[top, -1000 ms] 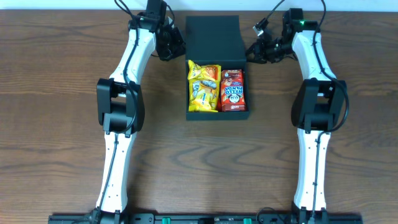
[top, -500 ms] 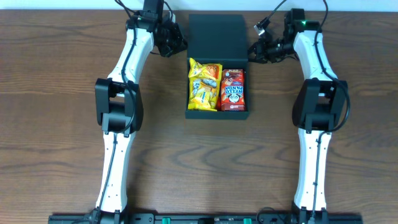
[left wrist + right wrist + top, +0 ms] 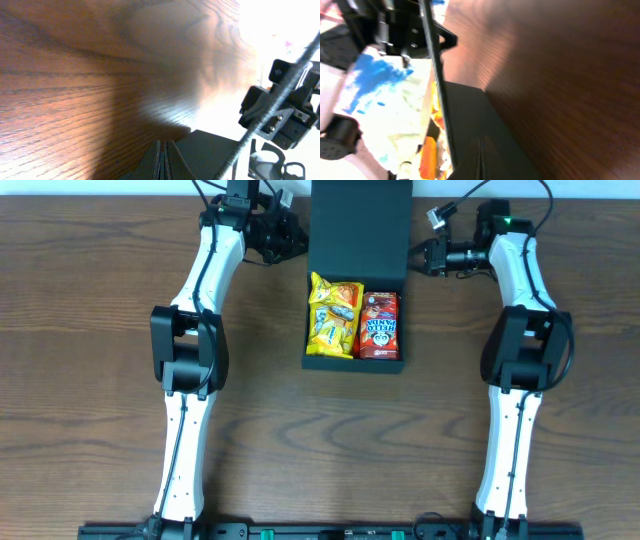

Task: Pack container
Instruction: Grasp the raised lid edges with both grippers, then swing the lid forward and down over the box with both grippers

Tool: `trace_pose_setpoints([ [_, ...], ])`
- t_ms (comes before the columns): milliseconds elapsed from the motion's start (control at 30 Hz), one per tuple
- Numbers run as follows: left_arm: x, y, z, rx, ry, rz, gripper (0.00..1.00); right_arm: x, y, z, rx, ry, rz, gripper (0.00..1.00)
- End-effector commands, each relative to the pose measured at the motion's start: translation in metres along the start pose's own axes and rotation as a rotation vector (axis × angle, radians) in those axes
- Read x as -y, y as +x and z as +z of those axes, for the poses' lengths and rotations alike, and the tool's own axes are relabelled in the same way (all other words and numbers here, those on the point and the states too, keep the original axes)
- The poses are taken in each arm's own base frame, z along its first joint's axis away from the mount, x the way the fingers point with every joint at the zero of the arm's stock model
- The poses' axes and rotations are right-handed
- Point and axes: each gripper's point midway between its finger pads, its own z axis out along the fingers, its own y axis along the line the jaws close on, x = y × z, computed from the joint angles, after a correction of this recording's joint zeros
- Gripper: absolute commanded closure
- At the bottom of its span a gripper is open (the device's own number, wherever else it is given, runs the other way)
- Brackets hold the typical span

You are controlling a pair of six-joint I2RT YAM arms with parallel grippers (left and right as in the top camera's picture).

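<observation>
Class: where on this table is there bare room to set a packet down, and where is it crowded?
Bare tabletop lies between the left arm and right arm, in front of the container, and outside each arm. It's crowded beside the lid, flanked by the left gripper and right gripper.

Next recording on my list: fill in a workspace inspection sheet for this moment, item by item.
Surface: brown wood-grain table, no spills or marks seen.
Job's things: matte dark cardboard box, its flap lid open at the far side. Inside, side by side, are a yellow snack packet and a red snack packet.
Clutter: nothing seen.
Grippers: left gripper shut, at the flap's left edge. Right gripper shut, at its right edge. Whether either pinches the flap cannot be told.
Cables: a black cable crosses the left wrist view and another black cable crosses the right wrist view. Both are off the box.
Surroundings: pale strip beyond the table's far edge.
</observation>
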Motion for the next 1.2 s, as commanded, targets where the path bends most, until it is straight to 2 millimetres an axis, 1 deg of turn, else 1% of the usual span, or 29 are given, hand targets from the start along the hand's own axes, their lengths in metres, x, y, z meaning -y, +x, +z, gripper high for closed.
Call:
trace_pose_setpoints([
  [0, 0.012, -0.001, -0.004, -0.014, 0.066, 0.035, 0.94, -0.031, -0.009, -0.002, 0.042, -0.165, -0.035, 0.99],
  [133, 0.023, -0.004, -0.009, -0.005, 0.087, 0.075, 0.94, -0.038, -0.014, -0.004, 0.051, -0.185, -0.043, 0.99],
  [233, 0.031, -0.006, -0.013, 0.0, 0.105, 0.098, 0.94, -0.051, -0.021, -0.008, 0.064, -0.214, -0.068, 0.99],
  [467, 0.044, -0.015, -0.022, 0.029, 0.116, 0.134, 0.94, -0.071, -0.04, -0.016, 0.077, -0.176, -0.144, 0.99],
  [600, 0.054, -0.02, -0.027, 0.043, 0.132, 0.157, 0.94, -0.082, -0.047, -0.02, 0.083, -0.176, -0.151, 0.99],
  [767, 0.065, -0.024, -0.035, 0.059, 0.141, 0.177, 0.94, -0.088, -0.049, -0.021, 0.079, -0.181, -0.106, 0.99],
  [933, 0.082, -0.027, -0.047, 0.074, 0.154, 0.219, 0.94, -0.092, -0.046, -0.014, 0.064, -0.19, -0.086, 0.99],
  [1067, 0.097, -0.027, -0.059, 0.088, 0.157, 0.282, 0.95, -0.107, -0.047, -0.011, 0.056, -0.215, -0.104, 0.99],
  [1167, 0.109, -0.025, -0.07, 0.097, 0.156, 0.339, 0.94, -0.123, -0.048, -0.01, 0.051, -0.218, -0.139, 0.98],
])
